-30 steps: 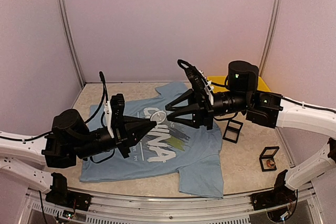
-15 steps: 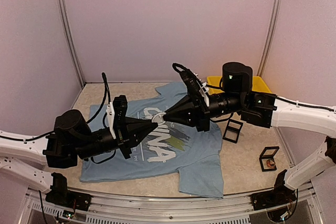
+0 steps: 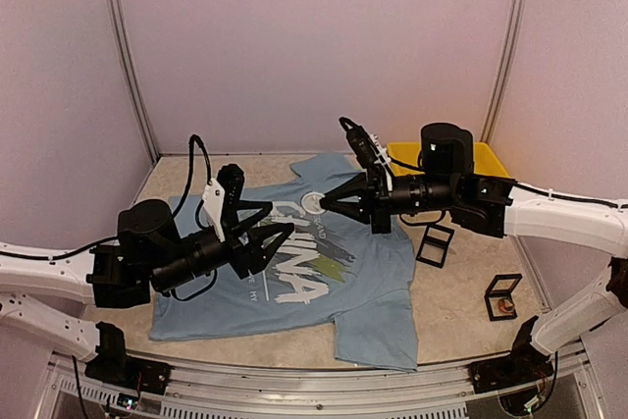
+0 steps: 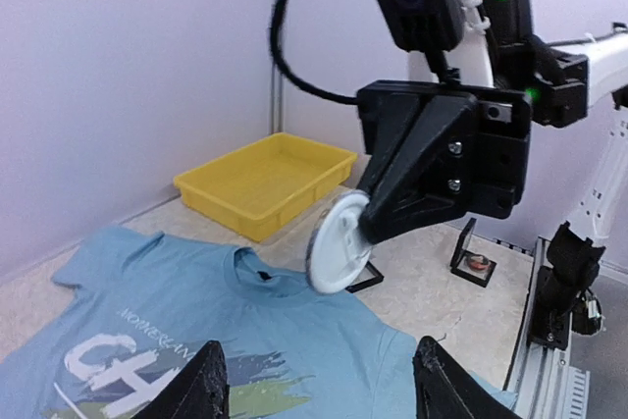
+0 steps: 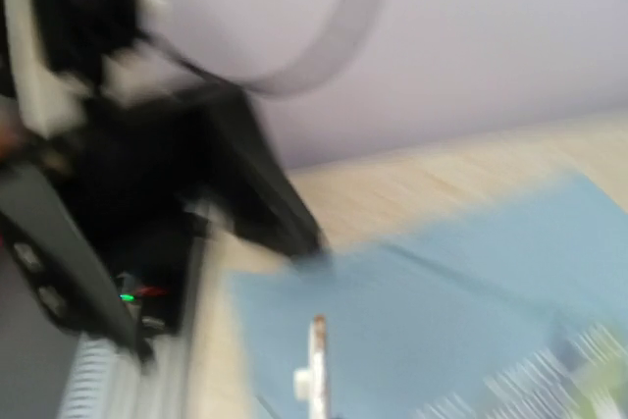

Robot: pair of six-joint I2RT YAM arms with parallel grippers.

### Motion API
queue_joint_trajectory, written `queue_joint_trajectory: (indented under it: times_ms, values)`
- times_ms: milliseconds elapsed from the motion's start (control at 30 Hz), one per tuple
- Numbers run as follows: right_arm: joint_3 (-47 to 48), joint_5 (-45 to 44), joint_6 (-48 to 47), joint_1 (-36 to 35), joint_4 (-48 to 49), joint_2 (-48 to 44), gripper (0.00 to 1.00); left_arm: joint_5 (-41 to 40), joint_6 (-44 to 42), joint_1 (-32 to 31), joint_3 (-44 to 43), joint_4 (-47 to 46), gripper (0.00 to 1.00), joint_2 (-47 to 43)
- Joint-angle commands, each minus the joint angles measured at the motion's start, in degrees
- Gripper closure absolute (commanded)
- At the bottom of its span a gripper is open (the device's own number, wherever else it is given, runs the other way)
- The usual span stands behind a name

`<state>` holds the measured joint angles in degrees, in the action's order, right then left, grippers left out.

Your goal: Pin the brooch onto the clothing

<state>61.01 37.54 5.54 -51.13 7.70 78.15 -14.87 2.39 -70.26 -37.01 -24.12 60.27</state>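
— Two grippers, what is each doing?
— Right gripper (image 3: 322, 205) is pinching the white round brooch (image 3: 311, 203) at its edge, jaws closed on it. Left gripper (image 3: 278, 220) is hanging with its fingers spread wide, gripping nothing. Its tips are pointing toward the brooch, near it but not touching.
— Where is the brooch sitting?
— It is hanging in the air over the light blue T-shirt (image 3: 373, 291), above the upper chest by the start of the white "CHINA" lettering. The left wrist view is showing it clear of the cloth.
— And the shirt?
— It is lying spread out, print up, on the table (image 3: 461, 326), collar toward the right.
— Anything else?
— A yellow tray (image 3: 461, 156) is sitting at the far right, past the shirt. An open black case (image 3: 435, 242) is standing just beside the shirt's sleeve. A second black case (image 3: 503, 297), with something reddish inside, is sitting further right. The right wrist view is blurring badly, showing the brooch edge-on over blue cloth.
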Motion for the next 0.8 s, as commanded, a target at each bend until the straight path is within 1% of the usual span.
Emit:
queue_joint_trajectory:
  times_ms: [0, 67, 133, 200, 267, 333, 467, 500, 567, 600, 700, 733, 767]
  values:
    - [-6.83, -6.55, 7.0, 7.23, 3.2, 2.1, 1.0, -6.44, 14.56, 9.12, 0.14, 10.2, 0.38, 2.1]
    - [-8.66, -8.38, 7.77, 9.41, 4.3, 4.26, 1.0, -6.02, 19.36, 13.39, 2.45, 11.91, 0.38, 3.08]
    - [-10.64, -10.75, 7.29, 10.63, 5.91, 6.31, 1.0, -6.06, 22.06, 16.66, 4.78, 12.27, 0.39, 4.31]
    - [-12.25, -11.62, 7.44, 12.41, 8.16, 8.5, 1.0, -3.9, 21.5, 18.75, 5.54, 11.21, 0.4, 7.26]
    - [-12.76, -12.19, 7.67, 13.77, 9.19, 10.87, 1.0, -0.44, 16.91, 18.59, 3.74, 9.67, 0.39, 11.53]
    - [-12.72, -12.56, 7.45, 14.6, 8.64, 13.03, 1.0, 1.96, 11.29, 16.62, -0.27, 9.8, 0.34, 16.63]
    - [-14.1, -13.56, 6.92, 15.37, 9.3, 14.82, 1.0, 2.93, -3.72, 10.38, -9.96, 10.74, 0.23, 29.54]
    - [-14.62, -13.64, 7.17, 15.76, 9.98, 14.74, 1.0, 4.39, -7.5, 9.46, -12.79, 11.77, 0.22, 33.99]
    - [-15.64, -13.92, 7.58, 17.01, 11.32, 14.43, 1.0, 7.69, -12.76, 8.97, -18.14, 12.66, 0.21, 40.04]
    - [-16.09, -13.88, 7.92, 17.73, 11.8, 14.32, 1.0, 8.68, -14.36, 9.06, -20.6, 13.11, 0.21, 44.08]
    - [-16.74, -12.75, 9.12, 19.68, 12.66, 14.07, 1.0, 11.88, -15.25, 10.23, -27.96, 16.77, 0.24, 50.87]
    - [-16.98, -12.63, 9.2, 20.0, 12.99, 13.91, 1.0, 13.94, -14.8, 10.9, -29.24, 17.28, 0.25, 53.08]
    - [-17.37, -12.75, 9.22, 20.1, 13.46, 13.76, 1.0, 17.69, -14.24, 11.52, -29.89, 17.03, 0.27, 54.25]
